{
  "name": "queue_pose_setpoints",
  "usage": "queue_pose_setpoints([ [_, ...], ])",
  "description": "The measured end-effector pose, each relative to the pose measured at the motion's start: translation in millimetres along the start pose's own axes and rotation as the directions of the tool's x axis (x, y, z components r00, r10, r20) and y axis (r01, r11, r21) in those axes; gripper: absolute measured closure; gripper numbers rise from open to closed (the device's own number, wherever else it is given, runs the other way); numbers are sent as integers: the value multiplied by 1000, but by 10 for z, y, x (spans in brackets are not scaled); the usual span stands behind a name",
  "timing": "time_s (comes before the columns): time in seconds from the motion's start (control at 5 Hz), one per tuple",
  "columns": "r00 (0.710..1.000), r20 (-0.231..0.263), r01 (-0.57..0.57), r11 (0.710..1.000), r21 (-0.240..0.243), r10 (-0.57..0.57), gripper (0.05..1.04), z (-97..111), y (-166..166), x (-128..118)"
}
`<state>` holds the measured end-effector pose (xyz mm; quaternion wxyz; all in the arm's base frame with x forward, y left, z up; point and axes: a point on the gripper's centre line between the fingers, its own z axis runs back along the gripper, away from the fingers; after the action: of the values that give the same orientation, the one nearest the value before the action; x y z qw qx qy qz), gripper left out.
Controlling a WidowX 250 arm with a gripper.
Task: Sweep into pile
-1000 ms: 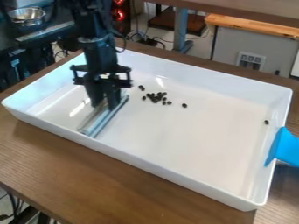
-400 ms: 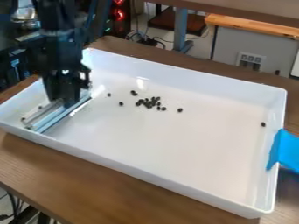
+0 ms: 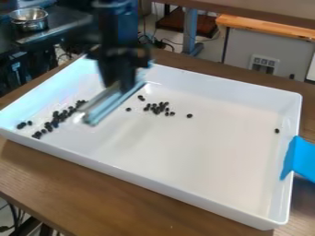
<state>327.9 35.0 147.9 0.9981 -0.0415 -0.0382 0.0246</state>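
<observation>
Hand: we find the hand point(image 3: 123, 83) at the upper left of the frame, clamped on the sweeper point(image 3: 111, 104).
Sweeper: a pale bar set aslant, between two groups of bits; we cannot tell whether it touches the tray floor.
Bits: small and dark, in a loose slanting row point(image 3: 56, 118) at the left of the frame and a cluster point(image 3: 156, 109) just above centre, with one bit point(image 3: 277, 131) alone at far right.
Risk: we judge that a raised or tilted blade could ride over bits, and a sweep begun too far in could miss the outliers. Pushing back through the row could scatter it, since bits this round probably roll. The loner by the right wall may be hard to get behind.
Tray: white, shallow, wide point(image 3: 184, 159), with a blue plastic piece over its right rim.
Worktop: brown wood grain point(image 3: 92, 198).
Room: we see a metal bowl point(image 3: 29, 18) at upper left, cables behind, and a grey cabinet point(image 3: 240, 48) with a wooden top at upper right.
</observation>
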Motion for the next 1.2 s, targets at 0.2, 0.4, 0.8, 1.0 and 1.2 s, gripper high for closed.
queue_pose_setpoints([
  [0.2,1000,8,27,999,-19,-27,742,-10,-455,141],
  [0.4,1000,10,23,1000,-10,-23,742,-118,-725,283],
  [0.8,998,-23,-58,998,3,58,742,-531,-828,572],
  [1.0,996,-50,-81,996,-23,79,742,-647,-859,572],
  [1.2,994,-57,-93,994,-50,90,742,-696,-759,556],
])
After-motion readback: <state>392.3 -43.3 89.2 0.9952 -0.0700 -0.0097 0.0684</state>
